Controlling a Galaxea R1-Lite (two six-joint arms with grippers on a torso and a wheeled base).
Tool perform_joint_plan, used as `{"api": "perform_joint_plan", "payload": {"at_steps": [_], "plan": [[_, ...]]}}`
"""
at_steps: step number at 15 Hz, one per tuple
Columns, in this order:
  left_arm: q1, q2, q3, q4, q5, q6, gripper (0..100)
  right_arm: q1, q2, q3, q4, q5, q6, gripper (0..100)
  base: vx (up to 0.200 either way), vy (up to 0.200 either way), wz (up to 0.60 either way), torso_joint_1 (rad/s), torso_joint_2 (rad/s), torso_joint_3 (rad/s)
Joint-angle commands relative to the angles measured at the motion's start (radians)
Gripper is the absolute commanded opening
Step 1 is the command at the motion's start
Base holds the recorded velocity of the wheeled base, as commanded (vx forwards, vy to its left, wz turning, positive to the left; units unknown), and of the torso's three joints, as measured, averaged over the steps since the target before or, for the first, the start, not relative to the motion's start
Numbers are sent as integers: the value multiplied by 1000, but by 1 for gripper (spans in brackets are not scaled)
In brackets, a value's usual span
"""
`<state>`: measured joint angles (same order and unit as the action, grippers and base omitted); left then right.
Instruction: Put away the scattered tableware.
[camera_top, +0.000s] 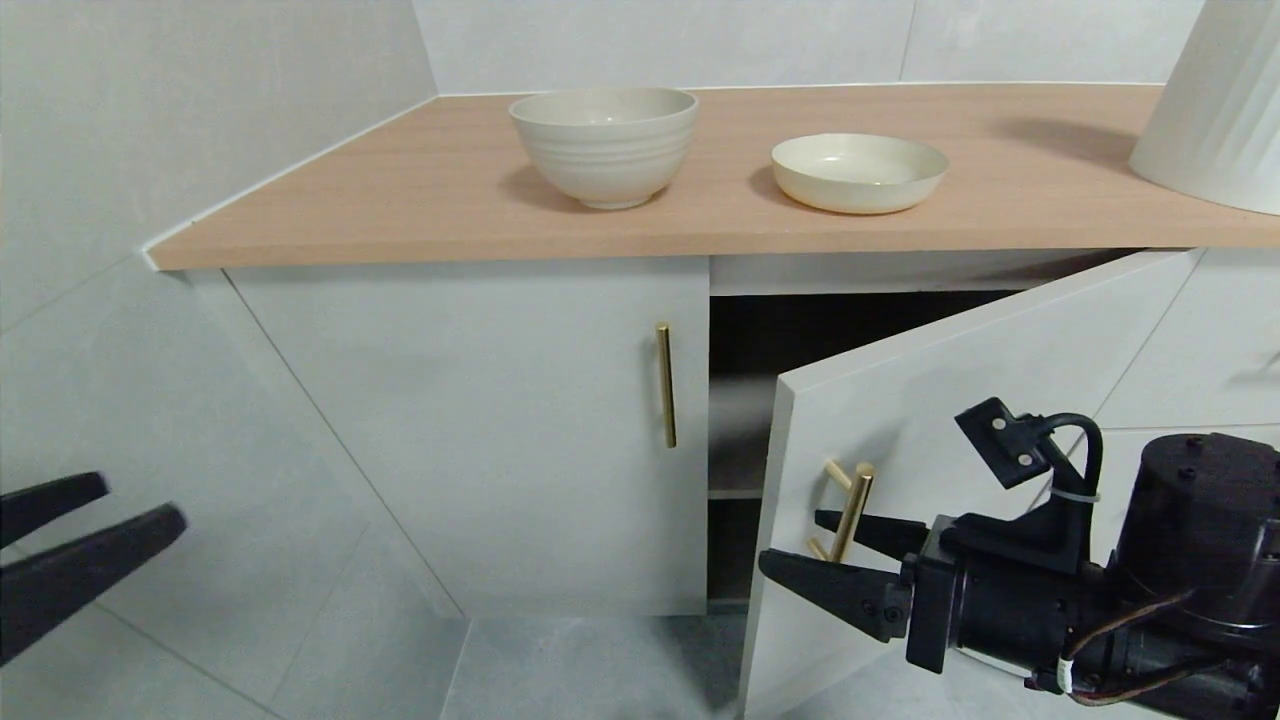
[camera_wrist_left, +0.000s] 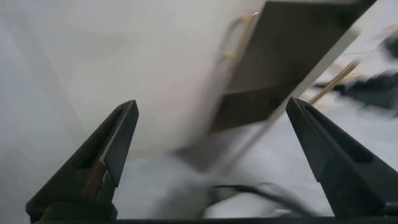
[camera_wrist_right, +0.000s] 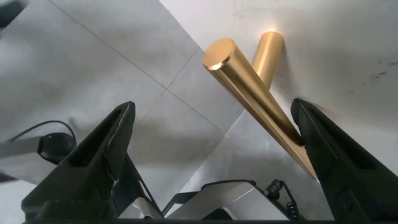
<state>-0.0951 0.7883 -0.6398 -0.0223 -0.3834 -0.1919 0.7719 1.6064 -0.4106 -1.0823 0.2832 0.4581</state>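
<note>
Bowl: a deep ribbed bowl (camera_top: 604, 145) is stood upright on the wooden surface (camera_top: 400, 205), toward its left part, high above both hands.
Dish: a shallow cream dish (camera_top: 858, 172) is set just right of the bowl, apart from it, above the open cabinet door (camera_top: 960, 400).
Right hand: the right hand (camera_top: 795, 542) is held low at the open door with its fingers spread. The door's gold handle (camera_top: 850, 508) is seen between them, nearer one finger and not clamped.
Left hand: the left hand (camera_top: 140, 500) is held low at the far left with its fingers apart and nothing between them, well away from bowl and dish.
Left door: the left door (camera_top: 480, 430) is shut.
</note>
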Motion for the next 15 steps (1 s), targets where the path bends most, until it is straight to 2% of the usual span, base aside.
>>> {"api": "perform_joint_plan", "payload": {"at_steps": [1, 2, 3, 4, 5, 7, 8, 9, 11, 12, 13, 15], "plan": [[-239, 362, 2, -163, -14, -178, 100, 0, -8, 10, 1, -2, -6, 100, 0, 0, 0, 0, 0, 0], [-268, 430, 0, -242, -9, -201, 100, 0, -22, 13, 4, -2, -16, 100, 0, 0, 0, 0, 0, 0], [-275, 497, -14, -324, -8, -212, 100, 0, -23, 16, 4, -2, -24, 100, 0, 0, 0, 0, 0, 0], [-284, 551, -29, -393, -8, -212, 100, 0, -23, 16, 4, -2, -30, 100, 0, 0, 0, 0, 0, 0], [-321, 620, -43, -464, -3, -210, 100, 0, -19, 18, 4, -2, -33, 100, 0, 0, 0, 0, 0, 0], [-380, 690, -60, -511, 34, -201, 100, -2, -16, 18, 4, -4, -35, 100, 0, 0, 0, 0, 0, 0], [-436, 732, -97, -534, 86, -199, 100, -2, -16, 19, 4, -4, -35, 100, 0, 0, 0, 0, 0, 0], [-465, 755, -107, -547, 113, -189, 100, -2, -16, 19, 4, -4, -35, 100, 0, 0, 0, 0, 0, 0], [-503, 804, -95, -553, 129, -139, 100, -2, -3, 21, 4, -4, -35, 100, 0, 0, 0, 0, 0, 0], [-514, 824, -92, -554, 141, -136, 100, -2, 3, 19, 4, -4, -36, 100, 0, 0, 0, 0, 0, 0], [-528, 856, -95, -556, 155, -139, 0, -2, 10, 21, 4, -4, -39, 100, 0, 0, 0, 0, 0, 0], [-537, 901, -97, -633, 156, -141, 0, -2, 10, 26, 2, -4, -39, 100, 0, 0, 0, 0, 0, 0]]}}
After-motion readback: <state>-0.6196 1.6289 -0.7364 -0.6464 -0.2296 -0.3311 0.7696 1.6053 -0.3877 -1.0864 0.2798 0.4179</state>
